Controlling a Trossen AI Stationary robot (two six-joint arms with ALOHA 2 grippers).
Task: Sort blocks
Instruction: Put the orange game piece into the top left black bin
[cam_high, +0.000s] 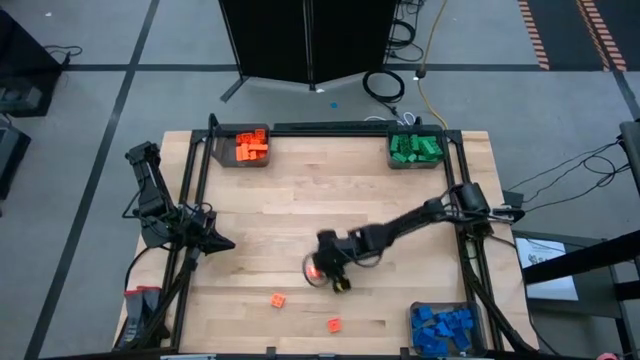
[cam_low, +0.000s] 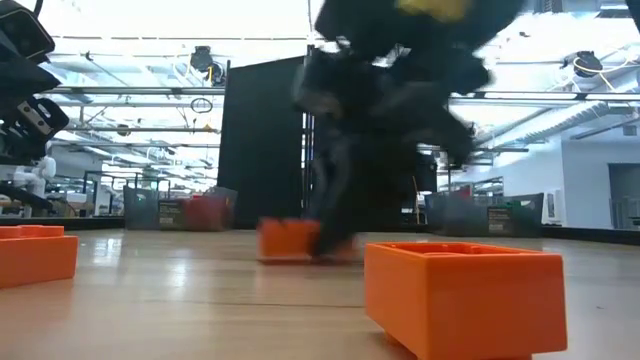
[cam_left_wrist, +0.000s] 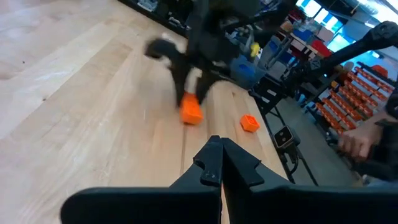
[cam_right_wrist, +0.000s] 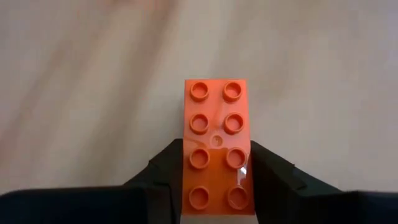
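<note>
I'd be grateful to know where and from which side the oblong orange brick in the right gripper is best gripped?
Keep gripping the oblong orange brick across its two long sides. It is held in the jaws, studs up, so the smooth parallel side walls suit the right gripper, whose fingers already flank it that way.

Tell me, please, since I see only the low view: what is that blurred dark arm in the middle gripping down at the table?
Observer: The right wrist view shows an orange brick, oblong with eight studs, clamped between the right arm's jaws.
Operator: Where could it go?
Observer: The high view shows a bin holding orange blocks at the table's far corner on the left arm's side.
Operator: And the left arm?
Observer: The left arm waits at the table's left edge, jaws shut.
</note>
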